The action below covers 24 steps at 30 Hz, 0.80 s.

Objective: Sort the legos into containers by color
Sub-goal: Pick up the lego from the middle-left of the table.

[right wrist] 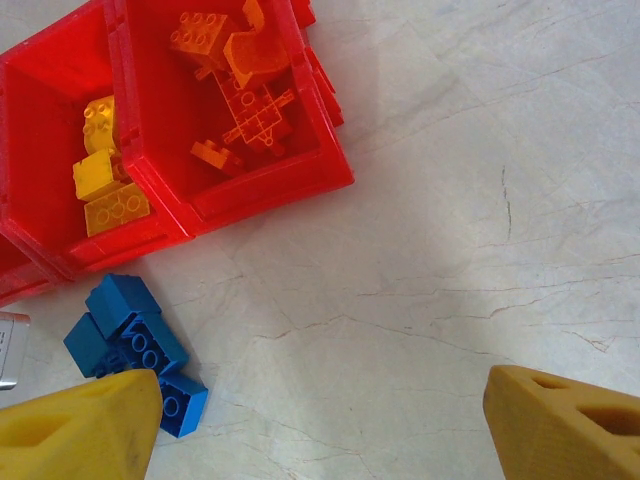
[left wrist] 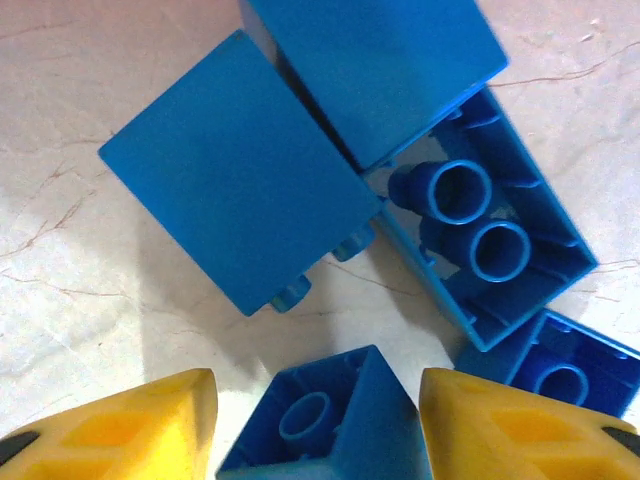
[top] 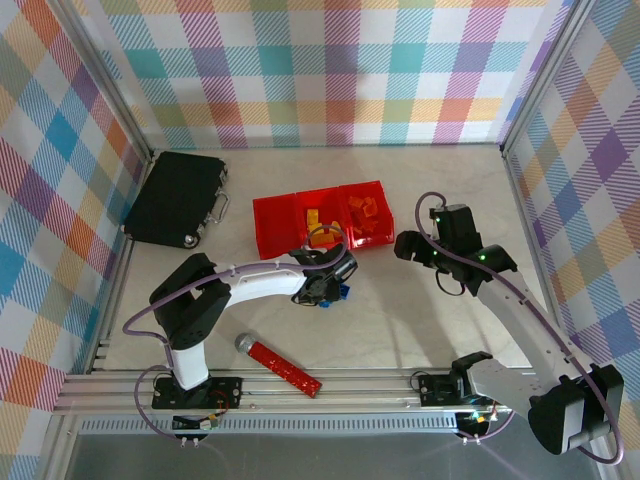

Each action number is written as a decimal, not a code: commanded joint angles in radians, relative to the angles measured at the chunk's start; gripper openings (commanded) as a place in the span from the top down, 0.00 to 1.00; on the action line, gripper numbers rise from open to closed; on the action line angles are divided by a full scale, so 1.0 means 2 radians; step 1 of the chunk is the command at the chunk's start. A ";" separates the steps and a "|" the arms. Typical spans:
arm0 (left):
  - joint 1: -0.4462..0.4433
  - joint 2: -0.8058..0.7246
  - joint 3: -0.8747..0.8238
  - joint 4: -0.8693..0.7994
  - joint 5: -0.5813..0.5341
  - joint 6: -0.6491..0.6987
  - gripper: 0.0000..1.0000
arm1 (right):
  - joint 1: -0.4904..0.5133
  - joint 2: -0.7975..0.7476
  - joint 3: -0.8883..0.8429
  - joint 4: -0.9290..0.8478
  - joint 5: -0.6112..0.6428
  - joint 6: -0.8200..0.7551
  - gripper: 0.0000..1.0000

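Observation:
My left gripper (left wrist: 318, 425) is closing on a small blue lego (left wrist: 340, 420), its hollow underside turned toward the camera and a yellow finger (left wrist: 130, 430) on each side. Several more blue legos (left wrist: 230, 200) lie bunched on the table just beyond it, one on its back (left wrist: 490, 240). From above, this gripper (top: 325, 290) sits just in front of the red containers (top: 275, 240). Yellow legos (right wrist: 100, 180) are in the middle bin and orange legos (right wrist: 240, 60) in the right bin. My right gripper (right wrist: 320, 420) hangs open over bare table, right of the blue cluster (right wrist: 130, 340).
A flat black case (top: 178, 198) lies at the back left. A long red studded bar (top: 285, 365) with a grey round end rests near the front edge, by the left arm's base. Plaid walls close in the table on three sides.

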 commanded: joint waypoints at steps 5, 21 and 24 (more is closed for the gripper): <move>0.008 0.008 -0.016 0.010 0.016 0.001 0.47 | -0.003 -0.011 -0.007 -0.010 0.002 0.005 0.16; 0.010 -0.013 -0.016 0.005 0.019 0.008 0.77 | -0.003 -0.032 -0.013 -0.013 0.010 0.009 0.16; 0.010 -0.041 -0.017 0.005 0.013 0.017 0.81 | -0.003 -0.033 -0.017 -0.006 0.009 0.010 0.16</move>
